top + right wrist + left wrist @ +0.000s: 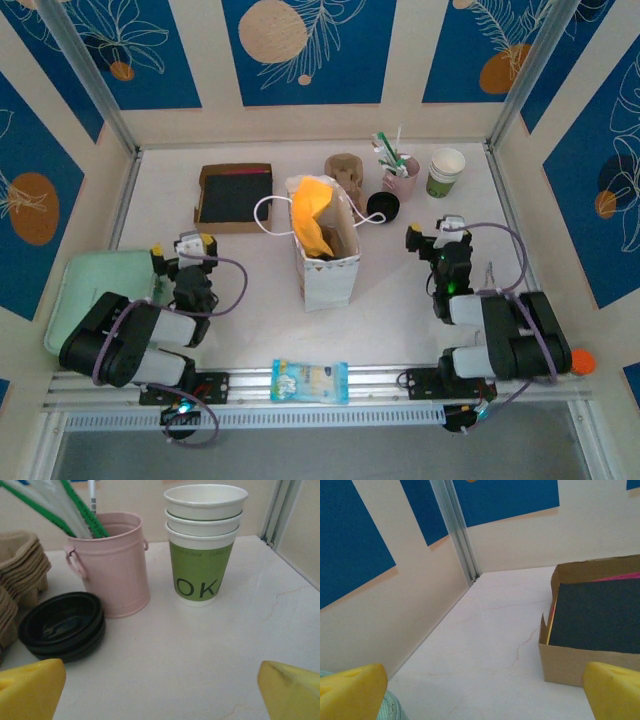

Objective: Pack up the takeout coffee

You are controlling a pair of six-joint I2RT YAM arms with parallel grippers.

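Observation:
The takeout coffee [202, 555] is a paper cup with a white rim and a green band, nested in a short stack, upright at the back right of the table [445, 172]. My right gripper [160, 690] is open and empty, low over the table a short way in front of the cup [435, 230]. My left gripper [482, 695] is also open and empty, at the left of the table [183, 247], beside a cardboard box [590, 625]. A white paper bag [325, 280] stands open in the middle with something yellow inside.
A pink cup of utensils [112, 562] and stacked black lids [62, 625] stand left of the coffee, with brown cup carriers [20, 575] further left. A pale green tray [85, 285] lies at the left edge. A snack packet [310, 381] rests at the front rail.

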